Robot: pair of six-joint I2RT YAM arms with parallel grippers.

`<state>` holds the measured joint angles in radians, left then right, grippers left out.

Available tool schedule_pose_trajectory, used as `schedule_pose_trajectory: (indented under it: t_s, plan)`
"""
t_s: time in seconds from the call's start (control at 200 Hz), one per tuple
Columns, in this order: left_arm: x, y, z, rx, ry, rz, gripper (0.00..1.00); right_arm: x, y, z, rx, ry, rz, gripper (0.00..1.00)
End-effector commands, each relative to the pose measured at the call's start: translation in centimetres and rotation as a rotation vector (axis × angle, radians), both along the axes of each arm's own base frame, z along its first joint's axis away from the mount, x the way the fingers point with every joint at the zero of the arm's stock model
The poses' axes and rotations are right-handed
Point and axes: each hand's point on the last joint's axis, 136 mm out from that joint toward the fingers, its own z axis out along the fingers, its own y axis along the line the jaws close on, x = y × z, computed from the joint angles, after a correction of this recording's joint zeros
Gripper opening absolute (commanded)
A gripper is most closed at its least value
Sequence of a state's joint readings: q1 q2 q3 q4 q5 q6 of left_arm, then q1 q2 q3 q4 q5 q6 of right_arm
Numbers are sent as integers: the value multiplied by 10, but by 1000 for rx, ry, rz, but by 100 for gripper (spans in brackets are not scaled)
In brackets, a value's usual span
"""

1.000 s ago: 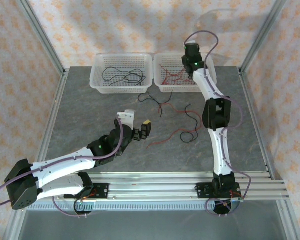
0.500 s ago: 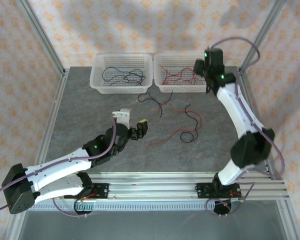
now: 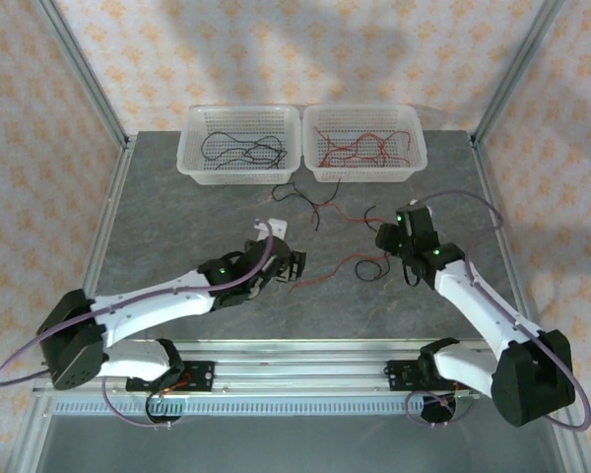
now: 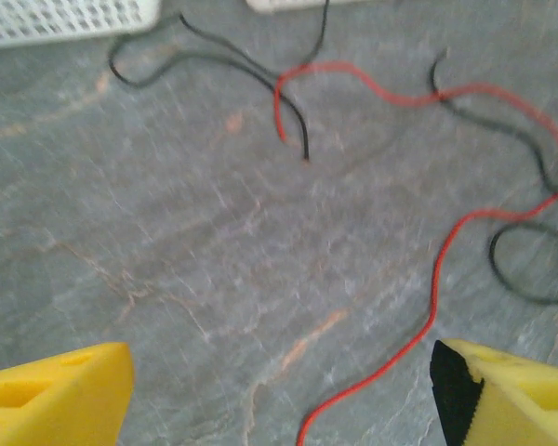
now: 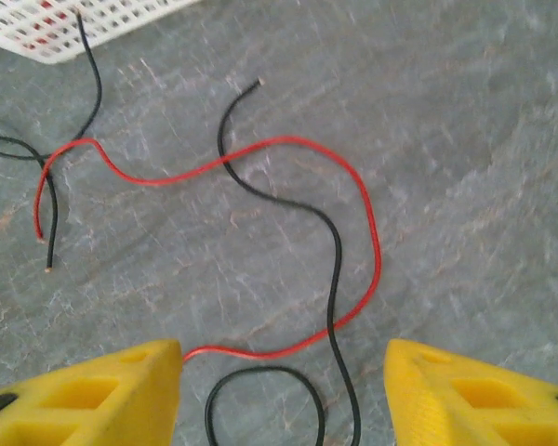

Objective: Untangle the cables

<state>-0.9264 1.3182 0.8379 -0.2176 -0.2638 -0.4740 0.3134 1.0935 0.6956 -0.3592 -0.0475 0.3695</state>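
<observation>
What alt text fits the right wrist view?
The open right gripper is over a grey table, its yellow fingers apart at the bottom edge with nothing held. Ahead of them a red cable loops across a black cable, and the corner of a white basket shows at top left.

The top external camera is looking steeply down from above and behind the arm bases, facing twelve o'clock and taking in the whole table [image 3: 177,227] from well back. The left wrist camera is riding close over the tabletop behind the left gripper [image 4: 281,381], facing between twelve and one o'clock toward the baskets [image 4: 65,19]. The right wrist camera is sitting equally close behind the right gripper [image 5: 284,372], facing between twelve and one. All three views are sharing the table's middle, where one red cable [image 3: 325,272] [image 4: 439,279] [image 5: 288,141] is winding.
</observation>
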Motion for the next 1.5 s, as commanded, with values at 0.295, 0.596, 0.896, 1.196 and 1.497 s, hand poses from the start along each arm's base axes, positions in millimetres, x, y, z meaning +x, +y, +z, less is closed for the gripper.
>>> schedule_pose_trajectory:
  t_s: [0.295,0.596,0.896,1.196,1.497]
  plan:
    - [53,-35,-47,210,151,27,79,2,8,-3,85,-12,-25,59]
    - [144,-67,-90,209,232,59,64,-4,7,2,104,-26,-22,58]
    - [172,-47,-124,279,281,106,50,-9,1,12,93,-53,-29,58]
    - [160,-48,-160,275,343,80,19,-12,2,13,101,-51,-28,58]
    - [127,-44,-145,243,343,71,0,-14,0,19,100,-66,-29,58]
